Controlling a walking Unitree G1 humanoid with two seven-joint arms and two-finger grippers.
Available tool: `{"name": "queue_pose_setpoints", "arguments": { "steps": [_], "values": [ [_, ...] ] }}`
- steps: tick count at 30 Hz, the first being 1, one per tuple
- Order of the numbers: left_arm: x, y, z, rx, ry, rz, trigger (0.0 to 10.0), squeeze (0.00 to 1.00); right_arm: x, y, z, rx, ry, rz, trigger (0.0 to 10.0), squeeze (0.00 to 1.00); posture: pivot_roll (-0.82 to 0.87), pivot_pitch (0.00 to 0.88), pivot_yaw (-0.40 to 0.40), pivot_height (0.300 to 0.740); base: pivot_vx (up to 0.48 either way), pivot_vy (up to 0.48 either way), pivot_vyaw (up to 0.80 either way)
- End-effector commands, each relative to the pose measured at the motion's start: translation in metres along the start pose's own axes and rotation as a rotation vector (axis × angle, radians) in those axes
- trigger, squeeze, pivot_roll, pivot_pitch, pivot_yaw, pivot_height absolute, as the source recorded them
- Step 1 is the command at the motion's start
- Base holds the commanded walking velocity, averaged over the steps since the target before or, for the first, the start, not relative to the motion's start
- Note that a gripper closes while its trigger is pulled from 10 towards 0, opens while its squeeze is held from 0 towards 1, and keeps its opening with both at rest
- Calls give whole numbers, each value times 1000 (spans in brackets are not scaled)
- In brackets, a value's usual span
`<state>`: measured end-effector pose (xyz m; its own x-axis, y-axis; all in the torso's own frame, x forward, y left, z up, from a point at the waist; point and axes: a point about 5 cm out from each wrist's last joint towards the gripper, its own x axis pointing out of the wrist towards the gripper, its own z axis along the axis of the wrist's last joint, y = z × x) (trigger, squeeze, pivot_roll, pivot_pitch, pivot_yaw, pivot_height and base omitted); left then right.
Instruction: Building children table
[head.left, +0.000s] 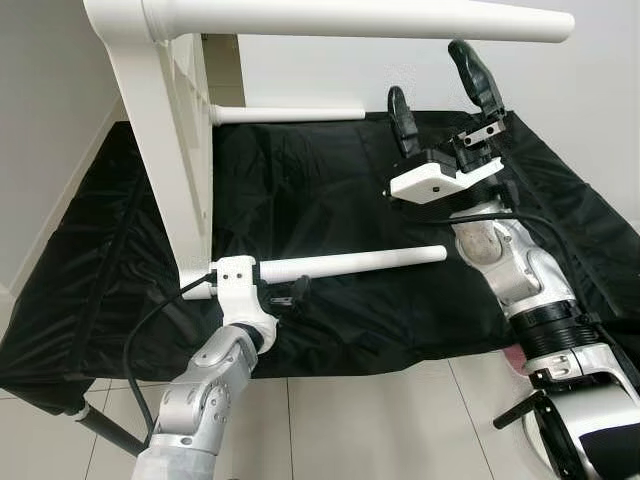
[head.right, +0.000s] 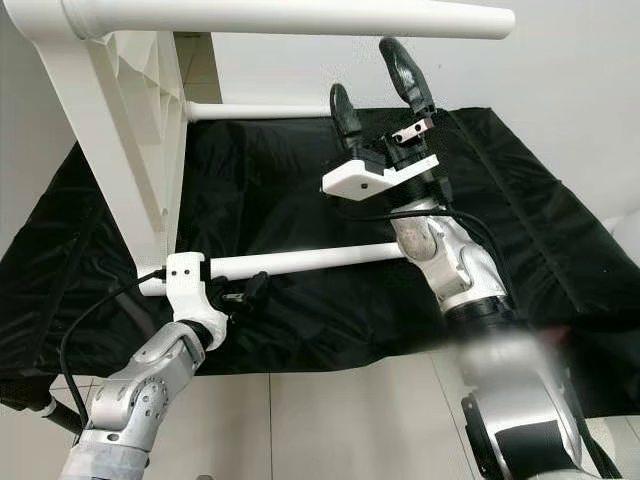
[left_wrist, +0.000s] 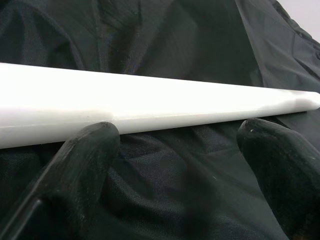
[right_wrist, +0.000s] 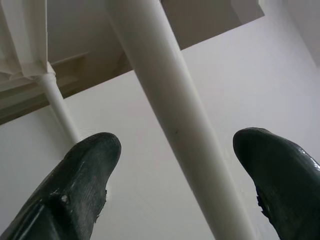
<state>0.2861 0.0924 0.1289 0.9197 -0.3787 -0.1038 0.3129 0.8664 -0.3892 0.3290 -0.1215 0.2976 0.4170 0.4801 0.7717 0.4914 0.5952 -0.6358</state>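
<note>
Children's table (head.left: 165, 150), white plastic, lies tipped on its side on a black sheet (head.left: 330, 190), its top at the 9 o'clock edge of the head views and its legs projecting toward 3 o'clock. Near lower leg (head.left: 350, 263) runs from the tabletop toward 3 o'clock just above the sheet; far lower leg (head.left: 290, 115) lies at about 11 o'clock; upper leg (head.left: 360, 20) spans the scene at 12 o'clock.

Left pincer (head.left: 285, 296) sits under the root of the near lower leg at 7 o'clock. In the left wrist view its fingers (left_wrist: 75, 165) are spread, one fingertip at the leg's underside, nothing clamped.

Right pincer (head.left: 445, 85) is raised at 1 o'clock, fingers wide apart and empty, pointing up at the upper leg, which runs between the fingers (right_wrist: 85, 170) in the right wrist view without contact.

Risk, as a judgement: the table balances on one edge; an off-centre push or a twist on a leg not yet fully seated could topple it or work the leg loose from its socket.
</note>
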Motion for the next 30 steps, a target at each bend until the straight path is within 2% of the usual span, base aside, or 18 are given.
{"name": "queue_pose_setpoints", "arguments": {
  "steps": [1, 2, 8, 10, 16, 18, 20, 22, 30],
  "values": [
    [2, -1, -1, 12, 4, -6, 10000, 0, 9, -7, 4, -7, -43, -19, 10000, 0, 3, 42, -1, 740, 0, 0, 0],
    [3, -2, -1, 14, 4, -9, 10000, 0, 19, -8, 5, 9, -56, 16, 10000, 0, 2, 41, -2, 740, 0, 0, 0],
    [3, -2, 0, 13, 1, -11, 10000, 0, 28, -11, 7, 24, -66, 31, 10000, 0, 2, 42, -3, 740, 0, 0, 0],
    [3, -2, 0, 10, -1, -10, 10000, 0, 39, -18, 11, 29, -83, 21, 10000, 0, -2, 42, -4, 740, 0, 0, 0],
    [3, -2, -1, 9, -1, -11, 10000, 0, 46, -21, 13, 28, -94, 30, 10000, 0, -3, 44, -4, 740, 0, 0, 0],
    [4, -3, 0, 8, -2, -13, 10000, 0, 58, -25, 14, 37, -97, 88, 10000, 0, -7, 44, -1, 740, 0, 0, 0],
    [4, -3, 0, 8, -2, -13, 10000, 0, 58, -25, 14, 37, -97, 88, 10000, 0, -7, 44, -1, 740, 0, 0, 0],
    [4, -3, 0, 8, -1, -16, 10000, 0, 68, -27, 15, 39, -95, 155, 10000, 0, -9, 44, 1, 740, 0, 0, 0],
    [4, -4, -2, 8, 3, -18, 10000, 0, 77, -28, 11, 10, -68, 249, 10000, 0, -9, 48, -2, 740, 0, 0, 0]
  ]
}}
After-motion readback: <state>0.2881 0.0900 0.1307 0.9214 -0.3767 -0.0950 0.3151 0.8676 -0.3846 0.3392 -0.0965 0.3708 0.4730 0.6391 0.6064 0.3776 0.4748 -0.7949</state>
